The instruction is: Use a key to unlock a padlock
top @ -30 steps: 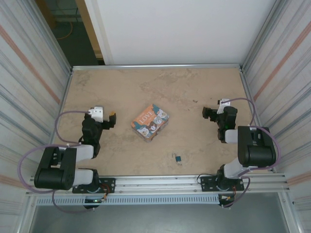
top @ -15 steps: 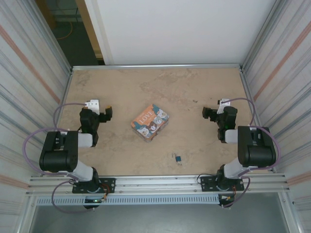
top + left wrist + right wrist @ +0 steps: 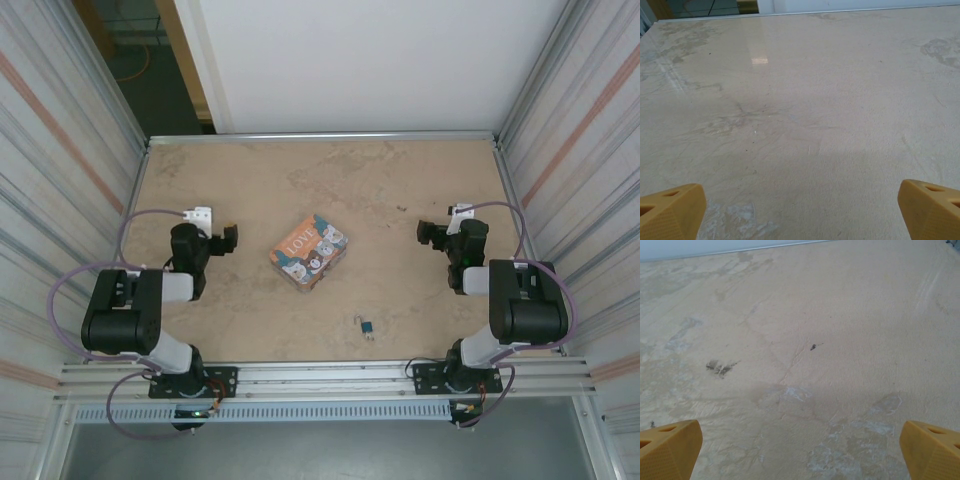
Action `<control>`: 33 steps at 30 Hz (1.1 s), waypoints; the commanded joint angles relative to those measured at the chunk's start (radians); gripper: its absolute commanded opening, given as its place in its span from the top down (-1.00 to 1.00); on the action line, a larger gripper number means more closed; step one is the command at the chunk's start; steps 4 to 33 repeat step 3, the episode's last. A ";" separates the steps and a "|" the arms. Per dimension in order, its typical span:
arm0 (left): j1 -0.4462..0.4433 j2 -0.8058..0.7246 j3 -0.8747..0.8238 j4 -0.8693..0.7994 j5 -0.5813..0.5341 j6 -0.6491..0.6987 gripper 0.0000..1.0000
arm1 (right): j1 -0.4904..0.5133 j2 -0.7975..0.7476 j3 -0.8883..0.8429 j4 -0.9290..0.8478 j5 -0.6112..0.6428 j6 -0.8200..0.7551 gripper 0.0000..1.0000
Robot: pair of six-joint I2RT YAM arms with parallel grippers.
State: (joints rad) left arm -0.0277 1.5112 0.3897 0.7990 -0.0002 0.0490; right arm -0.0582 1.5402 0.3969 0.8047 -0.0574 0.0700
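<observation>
The padlock [image 3: 367,326] is a tiny blue body lying on the tabletop near the front edge, right of centre. A thin pale metal sliver [image 3: 372,336] lies against its near side; at this size I cannot tell whether it is the key or the shackle. My left gripper [image 3: 228,240] hovers at the left, open, its orange fingertips [image 3: 672,210] wide apart over bare table with nothing between them. My right gripper [image 3: 428,234] stands at the right, open too, its fingertips [image 3: 670,447] spread over bare stained surface. Both are well away from the padlock.
An orange-and-blue "LOVE" picture box [image 3: 308,251] lies in the middle of the table, between the grippers and beyond the padlock. Corrugated walls [image 3: 70,180] close both sides; a metal rail [image 3: 330,375] runs along the front edge.
My left arm has folded back and its gripper has shifted slightly farther from the front edge, staying open. The right arm, box and padlock have not moved.
</observation>
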 commanded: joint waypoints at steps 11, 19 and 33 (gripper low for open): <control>0.000 0.000 0.021 -0.004 -0.007 0.017 -0.98 | 0.002 0.000 0.011 -0.008 0.010 0.011 -1.00; 0.000 0.000 0.021 -0.004 -0.007 0.017 -0.98 | 0.002 0.000 0.011 -0.008 0.010 0.011 -1.00; 0.000 0.000 0.021 -0.004 -0.007 0.017 -0.98 | 0.002 0.000 0.011 -0.008 0.010 0.011 -1.00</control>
